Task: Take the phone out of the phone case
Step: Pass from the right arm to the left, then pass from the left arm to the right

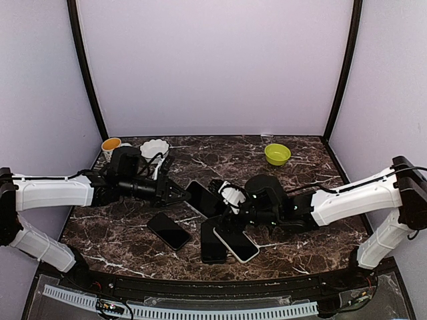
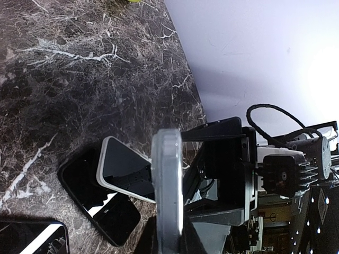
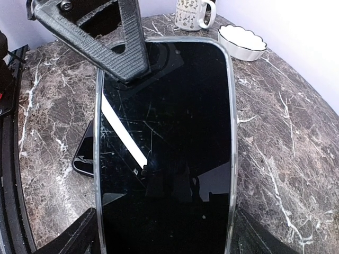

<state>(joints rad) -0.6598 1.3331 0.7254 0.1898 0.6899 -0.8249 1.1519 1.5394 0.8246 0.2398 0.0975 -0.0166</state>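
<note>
phone (image 1: 203, 198): sitting in its clear case (image 2: 168, 180), held up off the marble table (image 1: 120, 247), about dead centre | left gripper (image 1: 180, 195): at the phone's 9 o'clock, jaws pinched tight on that end | right gripper (image 1: 225, 201): at its 3 o'clock, jaws spread wide, gripping the long edges | loose black phone (image 1: 169, 231): flat on the table at 7 o'clock | green bowl (image 1: 277, 154): way out at 1 o'clock

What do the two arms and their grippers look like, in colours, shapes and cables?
Both the left arm and the right arm have smooth white link covers with black joints and black wrists. The left gripper and the right gripper are black. A finger shows a rough, triangular open frame. A thin black cable loops at the right wrist.
</note>
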